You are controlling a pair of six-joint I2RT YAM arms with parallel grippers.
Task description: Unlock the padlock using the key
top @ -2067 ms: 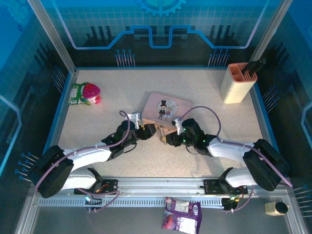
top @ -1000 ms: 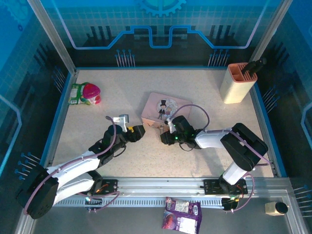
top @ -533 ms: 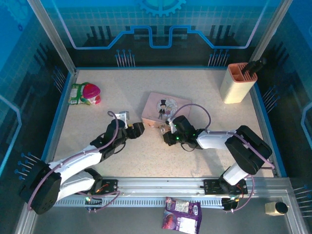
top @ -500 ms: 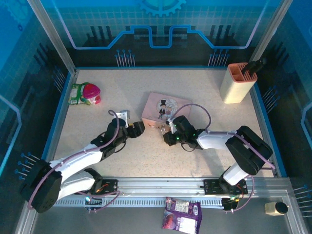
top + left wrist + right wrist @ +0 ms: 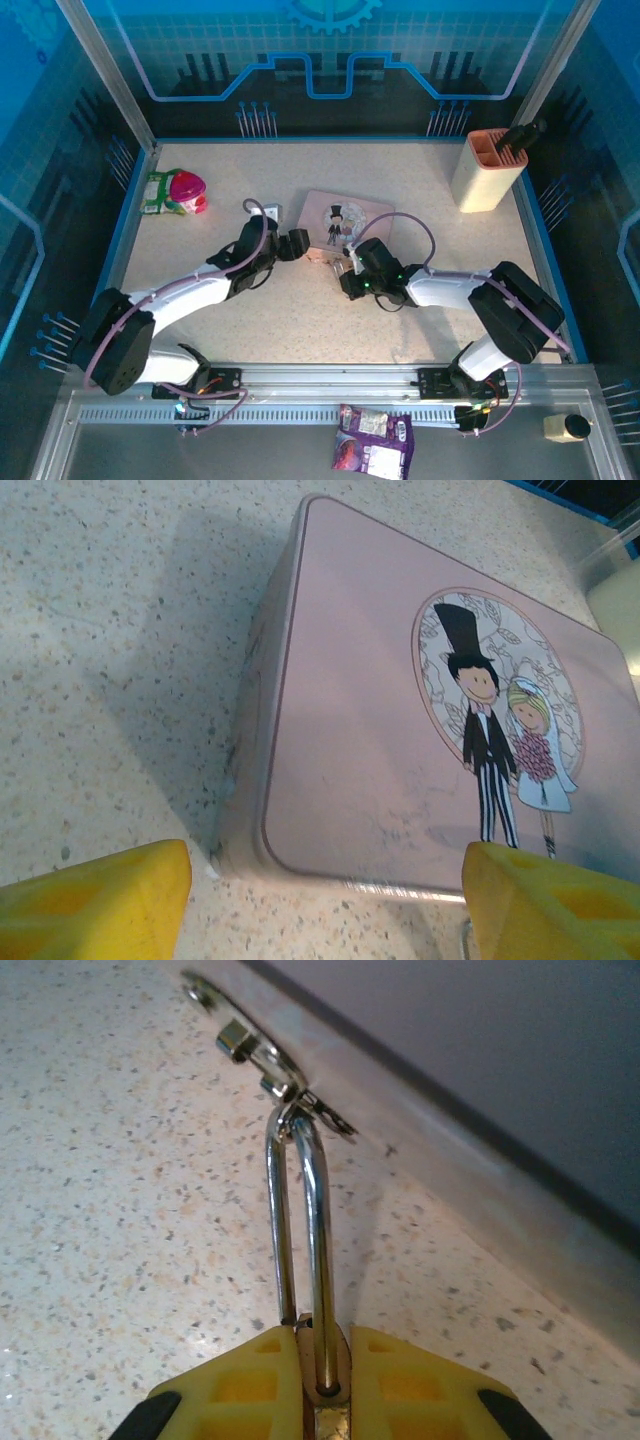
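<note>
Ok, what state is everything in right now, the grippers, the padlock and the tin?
Right gripper: shut on the padlock.
Padlock: held out from the tin's front, shackle hooked through the clasp; can't tell whether it's locked.
Left gripper: open, nothing between its fingers.
Tin: lid closed, lying flat.

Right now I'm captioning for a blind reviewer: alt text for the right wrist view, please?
The right gripper, with yellow fingers, is shut on the brass padlock, whose silvery shackle points away to a small metal clasp at the tin's lower edge. A speckled table lies beneath.
</note>
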